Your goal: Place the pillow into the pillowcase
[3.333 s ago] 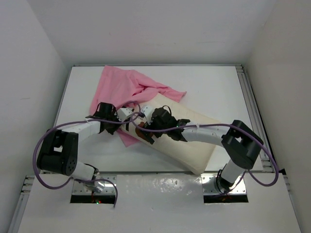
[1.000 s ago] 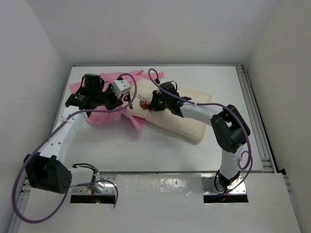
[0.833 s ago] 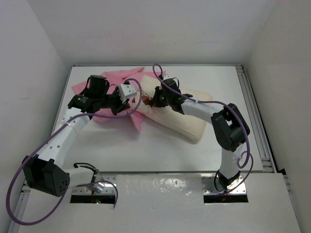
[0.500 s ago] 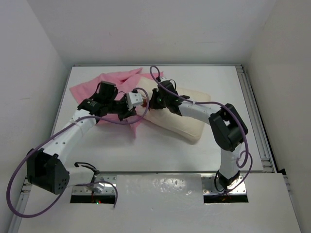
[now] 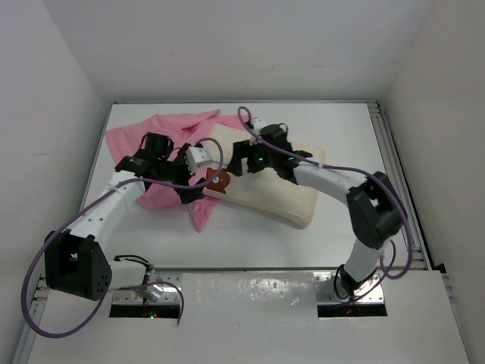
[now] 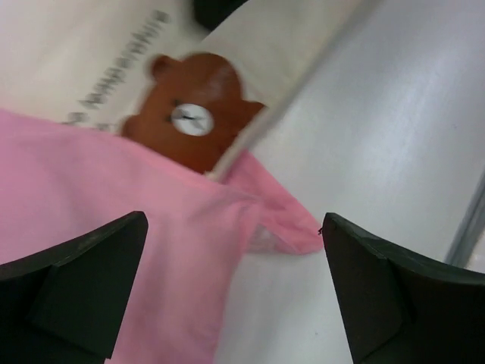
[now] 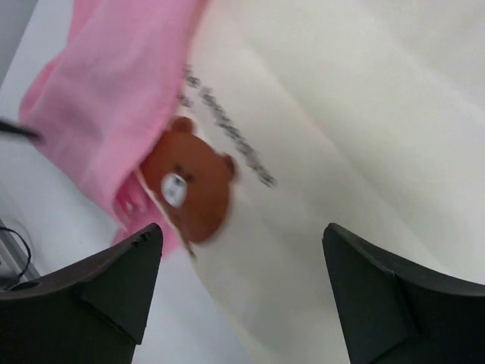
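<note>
One pillow (image 5: 276,193), lettering (image 7: 231,140) too blurred to read, one pillowcase (image 5: 151,144); left tool (image 6: 235,254) and right tool (image 7: 241,254) both gape wide, empty.

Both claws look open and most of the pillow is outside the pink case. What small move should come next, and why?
Probably close the left gripper on the pillowcase edge beneath it, ready to pull it further over the pillow. It and the right gripper stand open, holding nothing, and the pink fabric reaches only the bear print at one end.
</note>
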Available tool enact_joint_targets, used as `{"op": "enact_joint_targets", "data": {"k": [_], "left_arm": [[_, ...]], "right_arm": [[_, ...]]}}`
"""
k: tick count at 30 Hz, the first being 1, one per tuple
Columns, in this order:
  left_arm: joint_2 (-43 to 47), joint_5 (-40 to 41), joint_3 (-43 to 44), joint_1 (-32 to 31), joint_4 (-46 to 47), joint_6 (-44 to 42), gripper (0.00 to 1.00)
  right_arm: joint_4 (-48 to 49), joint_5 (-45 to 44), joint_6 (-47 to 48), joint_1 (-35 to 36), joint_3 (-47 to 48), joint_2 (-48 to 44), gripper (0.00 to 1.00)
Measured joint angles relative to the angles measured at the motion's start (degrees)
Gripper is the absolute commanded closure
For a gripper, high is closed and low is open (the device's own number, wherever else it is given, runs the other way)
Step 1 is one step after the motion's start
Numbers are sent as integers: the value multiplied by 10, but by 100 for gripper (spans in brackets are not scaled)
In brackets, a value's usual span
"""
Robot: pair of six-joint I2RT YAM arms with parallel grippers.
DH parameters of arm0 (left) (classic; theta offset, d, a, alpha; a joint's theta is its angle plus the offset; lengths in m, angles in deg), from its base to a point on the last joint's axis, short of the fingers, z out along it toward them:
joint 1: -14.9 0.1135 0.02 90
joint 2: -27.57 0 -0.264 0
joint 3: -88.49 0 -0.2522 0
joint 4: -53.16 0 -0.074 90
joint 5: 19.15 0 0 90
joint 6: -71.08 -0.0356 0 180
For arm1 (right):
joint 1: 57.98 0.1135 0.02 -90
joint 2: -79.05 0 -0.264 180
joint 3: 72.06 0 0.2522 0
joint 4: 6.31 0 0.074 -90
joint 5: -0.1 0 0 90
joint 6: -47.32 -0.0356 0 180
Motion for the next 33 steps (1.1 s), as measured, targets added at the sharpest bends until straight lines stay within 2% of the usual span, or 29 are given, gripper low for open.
{"op": "enact_joint_targets", "data": {"k": [1, 2, 3, 4, 5, 6, 7, 8, 9, 11, 15, 18, 22, 24, 27, 29, 30, 31, 32, 33], "left_arm": [[0, 0, 15, 12, 4, 11, 5], [-1, 3, 28, 19, 16, 28, 31], [-5, 9, 43, 24, 34, 54, 46], [-15, 22, 56, 25, 55, 73, 68], [-31, 42, 76, 20, 79, 93, 69], [-50, 61, 94, 11, 102, 104, 67], [-76, 85, 114, -4, 120, 112, 57], [-107, 111, 135, -18, 140, 118, 37], [-140, 143, 158, -33, 153, 124, 30], [-207, 198, 205, -54, 165, 139, 24], [-331, 324, 304, -71, 172, 163, 22], [-361, 405, 314, -67, 181, 166, 21], [-372, 469, 314, -64, 202, 164, 22], [-380, 485, 314, -66, 214, 163, 27], [-393, 487, 312, -66, 226, 161, 52], [-398, 469, 309, -63, 229, 160, 65], [-399, 459, 308, -62, 228, 160, 87], [-401, 444, 308, -60, 227, 165, 100], [-403, 426, 308, -59, 226, 163, 100], [-404, 412, 308, -59, 225, 163, 100]], "right_arm": [[-5, 5, 9, -16, -22, -28, 26], [-14, 7, 16, -37, -43, -59, 56], [-27, 6, 26, -63, -57, -86, 66], [-40, 4, 26, -87, -61, -106, 68], [-49, -3, 22, -119, -61, -121, 56], [-51, -9, 21, -130, -60, -126, 39], [-57, -16, 16, -150, -58, -130, 24], [-63, -27, 5, -168, -58, -132, 11], [-70, -35, -7, -181, -58, -132, 1], [-81, -60, -35, -210, -68, -134, 1], [-96, -99, -92, -249, -115, -144, 1], [-106, -116, -124, -253, -149, -141, 1], [-102, -134, -156, -252, -160, -130, 1], [-99, -144, -167, -251, -163, -129, 1], [-87, -144, -177, -253, -178, -127, 1], [-81, -137, -181, -254, -181, -114, 3], [-74, -129, -184, -255, -181, -104, 7], [-65, -119, -187, -256, -182, -92, 14], [-54, -111, -189, -257, -184, -82, 41], [-33, -97, -194, -259, -189, -70, 56]]}}
